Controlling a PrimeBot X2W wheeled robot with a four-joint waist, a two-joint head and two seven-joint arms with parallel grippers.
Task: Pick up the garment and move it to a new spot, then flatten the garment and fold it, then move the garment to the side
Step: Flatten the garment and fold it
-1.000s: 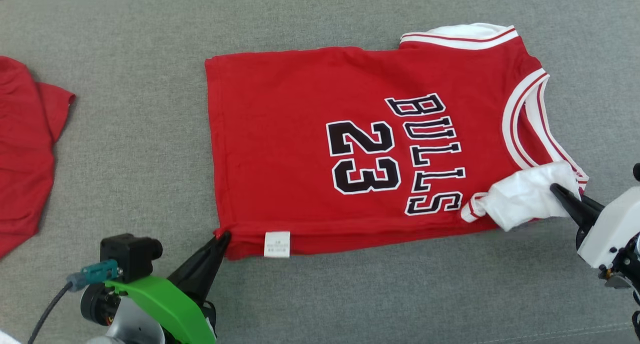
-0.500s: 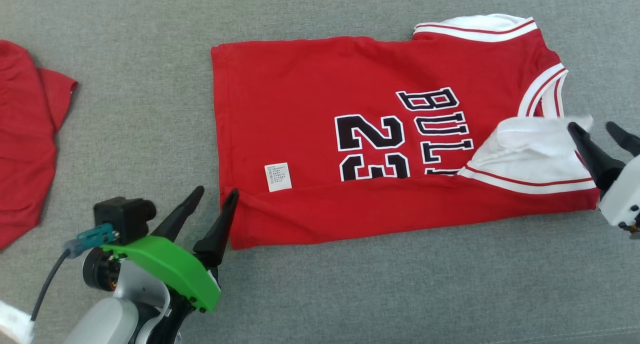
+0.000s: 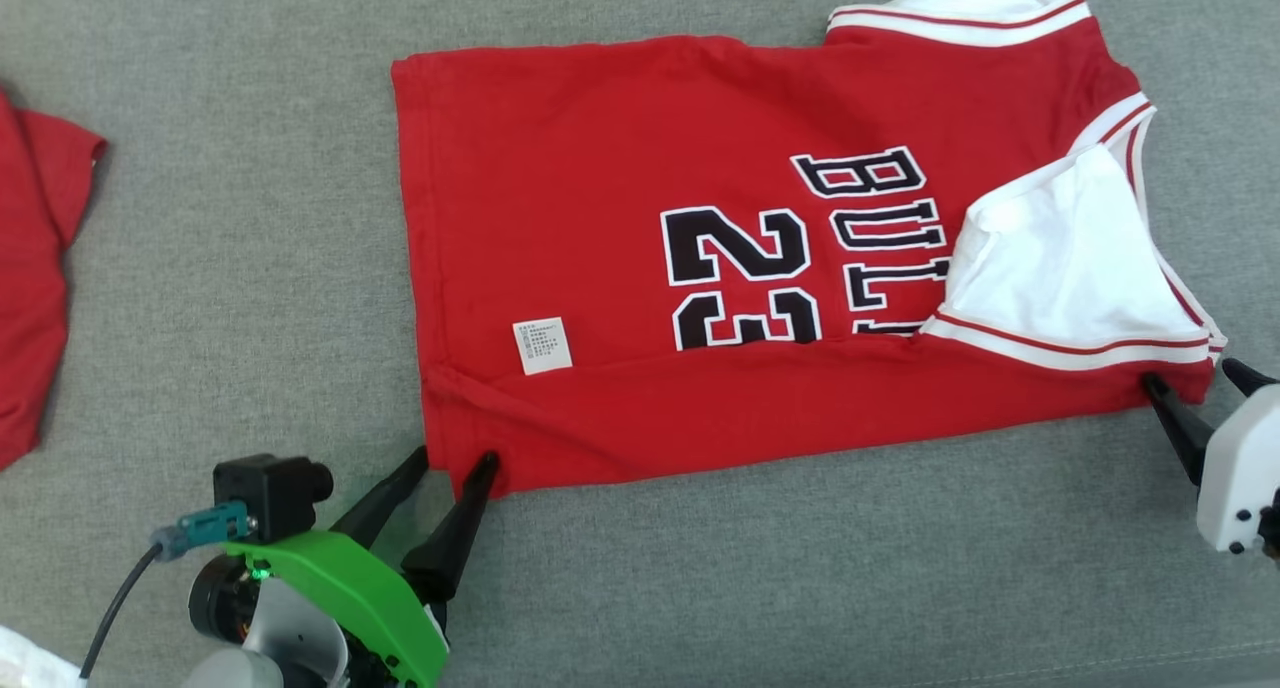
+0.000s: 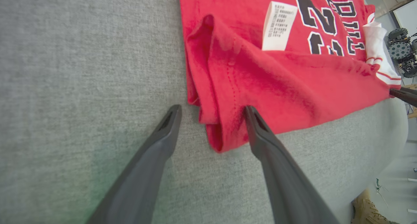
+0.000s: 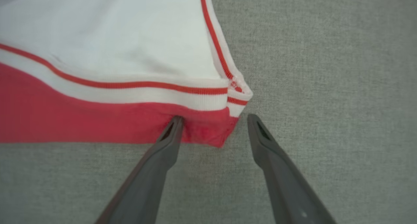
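Folding judged underway: shirt (image 3: 600, 218) was seen w/ near edge doubled over, left gripper (image 3: 454, 456) & right gripper (image 3: 1190, 373) open at its corners; re-grip judged needed next

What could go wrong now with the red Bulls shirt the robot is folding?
The left fingers stand open around the bunched corner of the red cloth basketball jersey, one tip touching it; backing away could snag and undo the fold. The right fingers sit likewise at the striped corner, so that end might drag too. The white inside flap lies crooked, so the next fold may turn out lopsided.
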